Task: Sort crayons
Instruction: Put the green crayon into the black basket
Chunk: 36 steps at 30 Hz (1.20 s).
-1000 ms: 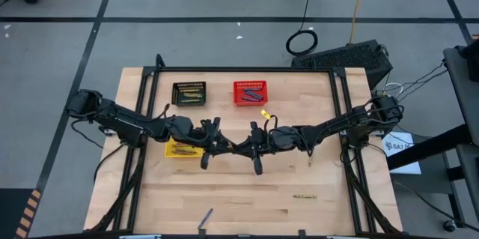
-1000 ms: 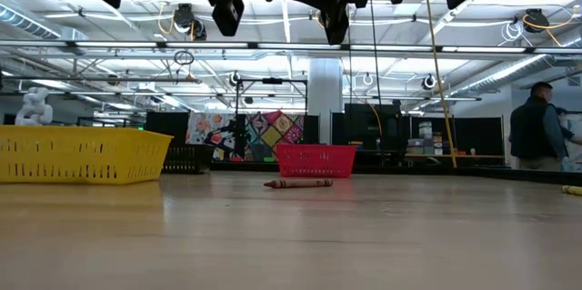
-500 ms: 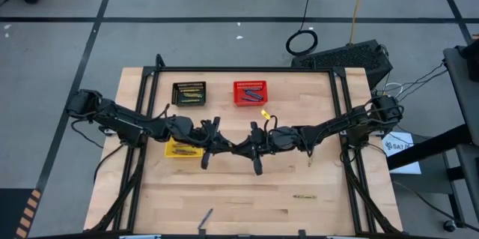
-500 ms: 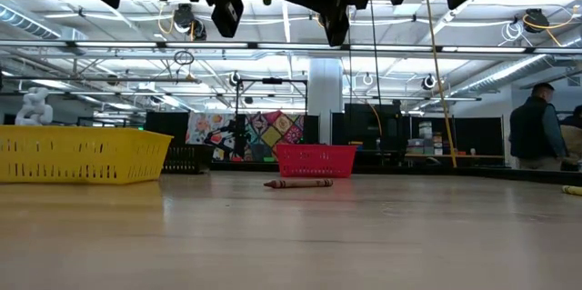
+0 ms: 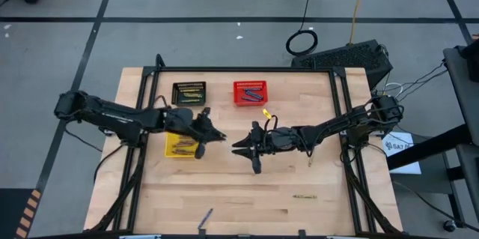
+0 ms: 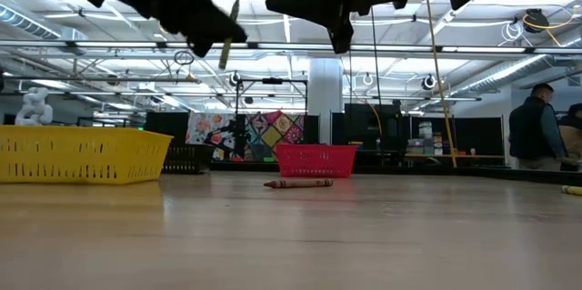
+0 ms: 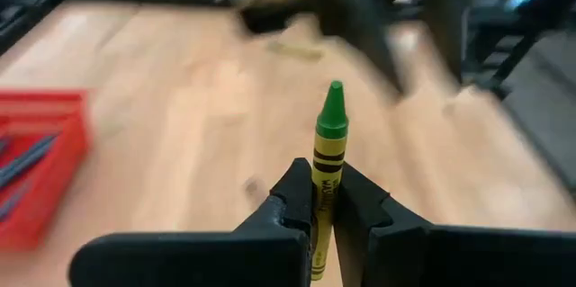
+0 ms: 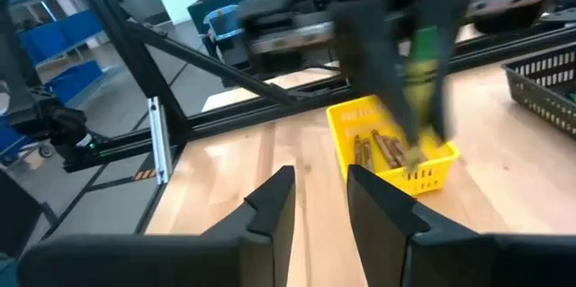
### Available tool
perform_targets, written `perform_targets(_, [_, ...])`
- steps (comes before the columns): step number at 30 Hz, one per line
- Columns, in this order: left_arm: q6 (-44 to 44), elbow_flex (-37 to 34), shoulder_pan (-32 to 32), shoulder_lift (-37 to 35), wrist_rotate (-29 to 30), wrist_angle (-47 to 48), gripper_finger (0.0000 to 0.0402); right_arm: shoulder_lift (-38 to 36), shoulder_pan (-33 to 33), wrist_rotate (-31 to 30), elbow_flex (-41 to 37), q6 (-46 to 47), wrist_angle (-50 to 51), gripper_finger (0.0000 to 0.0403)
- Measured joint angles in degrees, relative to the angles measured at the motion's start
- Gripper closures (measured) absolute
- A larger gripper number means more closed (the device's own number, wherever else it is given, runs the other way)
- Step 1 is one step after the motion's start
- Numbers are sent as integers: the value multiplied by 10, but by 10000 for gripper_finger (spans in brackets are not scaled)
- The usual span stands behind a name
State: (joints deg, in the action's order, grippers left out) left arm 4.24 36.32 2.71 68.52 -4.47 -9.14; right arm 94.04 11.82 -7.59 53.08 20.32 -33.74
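Left gripper (image 7: 324,199), frame centre-left in high view, is clamped on a yellow-green crayon (image 7: 328,143), tip pointing up across the fingers. The black basket (image 5: 188,93) of like crayons lies up-frame, close by. Right gripper (image 8: 317,199) hangs parted, empty, mid-table.

A light wooden desk (image 5: 239,186) in a black metal frame stands on a grey concrete floor (image 5: 187,44) crossed by dark tape lines. Behind the desk a black cable coil (image 5: 301,43) lies on the floor beside a dark box (image 5: 352,58). At desk level the room opens into a wide hall: white ceiling beams (image 6: 291,49) with hanging lamps, a white column (image 6: 325,99), a colourful patchwork panel (image 6: 241,131), and a person (image 6: 535,135) in dark clothing standing on the far right.
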Motion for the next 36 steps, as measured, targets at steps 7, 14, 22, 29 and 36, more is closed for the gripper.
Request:
perform_targets(7, [-53, 0, -90, -46, 1, 153, 386, 0, 0, 1, 0, 0, 6, 313])
perform_targets(14, [-114, 0, -194, -50, 3, 241, 386, 0, 0, 1, 0, 0, 10, 313])
perform_targets(22, [-173, 0, -299, -49, 5, 288, 386, 0, 0, 1, 0, 0, 19, 314])
perform_targets(29, [-191, 0, -392, -35, 39, 280, 386, 0, 0, 1, 0, 0, 23, 314])
perform_targets(36, [-196, 0, -460, 21, 50, 281, 386, 0, 0, 1, 0, 0, 23, 314])
